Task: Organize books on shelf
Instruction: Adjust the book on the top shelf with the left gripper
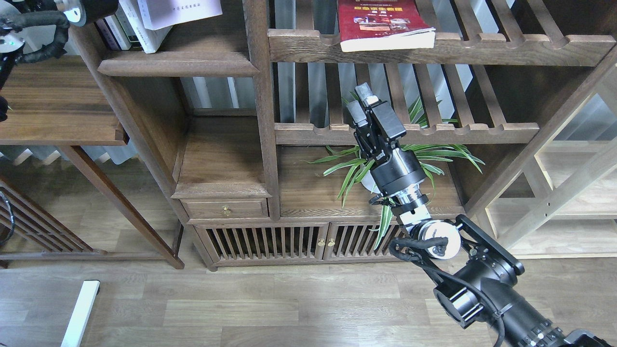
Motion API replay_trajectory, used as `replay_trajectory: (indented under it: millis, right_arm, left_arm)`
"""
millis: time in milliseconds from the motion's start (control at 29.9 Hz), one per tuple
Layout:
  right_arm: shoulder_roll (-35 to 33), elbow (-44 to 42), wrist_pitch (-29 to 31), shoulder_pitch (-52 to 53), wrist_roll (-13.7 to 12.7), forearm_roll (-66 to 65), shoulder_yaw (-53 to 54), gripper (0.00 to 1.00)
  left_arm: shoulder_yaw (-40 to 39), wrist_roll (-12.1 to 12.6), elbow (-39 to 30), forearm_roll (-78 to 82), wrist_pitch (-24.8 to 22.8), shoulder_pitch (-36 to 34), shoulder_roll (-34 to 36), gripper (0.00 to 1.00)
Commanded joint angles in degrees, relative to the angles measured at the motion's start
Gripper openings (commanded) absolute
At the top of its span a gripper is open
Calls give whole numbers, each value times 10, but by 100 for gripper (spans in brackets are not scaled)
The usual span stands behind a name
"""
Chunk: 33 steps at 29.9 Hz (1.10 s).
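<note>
A pale lavender-white book (pixel 181 12) hangs tilted at the top edge, over the shelf (pixel 178 65), a dark board with a rounded front edge. Under it, other books (pixel 137 29) lean on that shelf by their spines. My left arm (pixel 82 7) comes in at the top left; its gripper is out of view, so its hold on the book cannot be seen. A red book (pixel 381 24) with small photos lies flat on the upper slatted shelf. Below it my right gripper (pixel 362 101) points up in front of the lower slatted rail, open and holding nothing.
A potted spider plant (pixel 371 168) stands behind my right wrist on the cabinet top. A drawer (pixel 225 209) and slatted doors (pixel 299 241) sit below. A vertical post (pixel 262 106) divides the bookcase. A side table (pixel 53 106) stands at the left.
</note>
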Motion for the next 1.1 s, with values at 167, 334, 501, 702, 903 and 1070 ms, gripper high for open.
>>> replay_trajectory:
  millis: [167,334,501,702,903,1070]
  right_arm:
    - [-8,1,0,-5,0,-1,3,73]
    - [-9,10,0,-18,0,-2,3,72]
    - [-9,10,0,-32,0,-3,3,73]
    - [-9,10,0,-37,0,-3,3,73]
    - [-10,10,0,-37,-1,-3,3,73]
    - [-10,10,0,-39,0,-3,3,73]
  left_arm:
    - [1,-47,24,0,93,0,-41,0]
    - [13,-101,65,2,97,-6,-74,0]
    - [46,-136,69,12,98,-7,-77,0]
    - [75,-154,66,16,97,-6,-77,0]
    - [88,-161,62,16,92,-6,-72,0]
    - [91,-175,62,17,93,-4,-74,0]
